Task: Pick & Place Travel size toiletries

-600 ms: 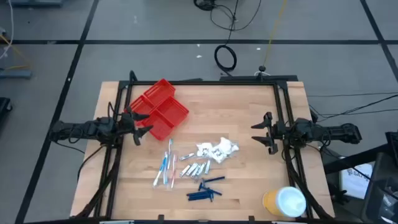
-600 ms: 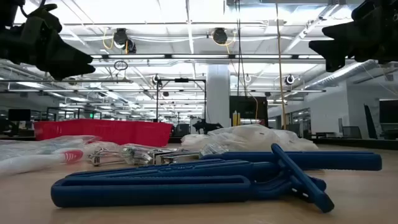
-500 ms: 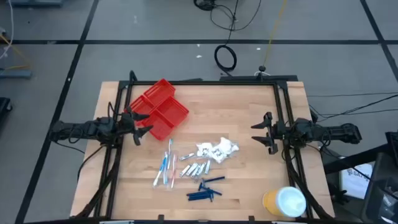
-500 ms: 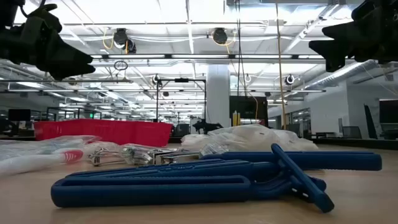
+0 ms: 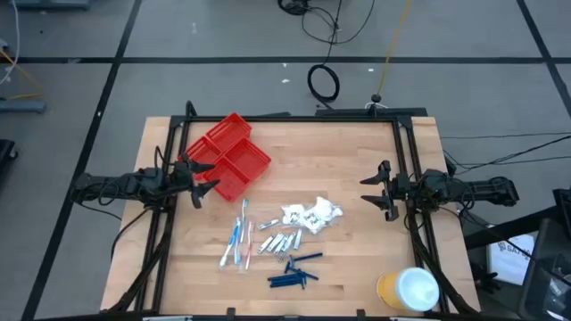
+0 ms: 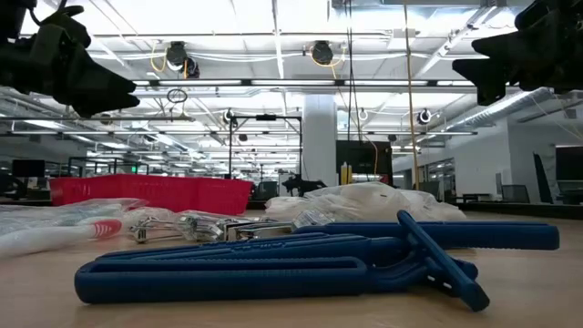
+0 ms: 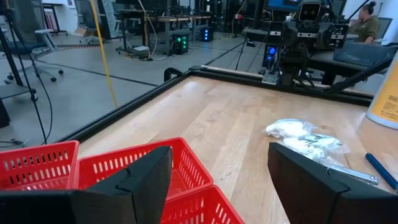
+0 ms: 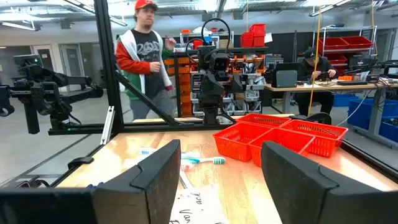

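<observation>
A: Nothing is seen to have moved since the earlier frames; both arms and every item are placed as before.

B: How are the edges and free space laid out?

A: The worktop (image 5: 357,160) is framed by dark rails. The far and right parts of its wood surface are left bare. The red tray (image 5: 229,155) is set at the far left corner. A yellow tub with a white lid is stood at the near right corner.

B: Where are the toiletries?

A: They are grouped in the near middle: toothbrushes (image 5: 237,236), clippers (image 5: 280,242), white packets (image 5: 311,213) and blue sticks (image 5: 293,273), all lying loose on the wood, none held.

B: What is hard to make out?

A: In the low view the blue sticks fill the foreground and most of the rest is hidden behind them. A person in a red cap (image 8: 145,59) is seen beyond the worktop.

B: And the arms?

A: The left pincer (image 5: 200,184) is held level at the left edge, beside the tray, fingers spread, empty. The right pincer (image 5: 378,190) is held level at the right edge, fingers also apart, empty.
</observation>
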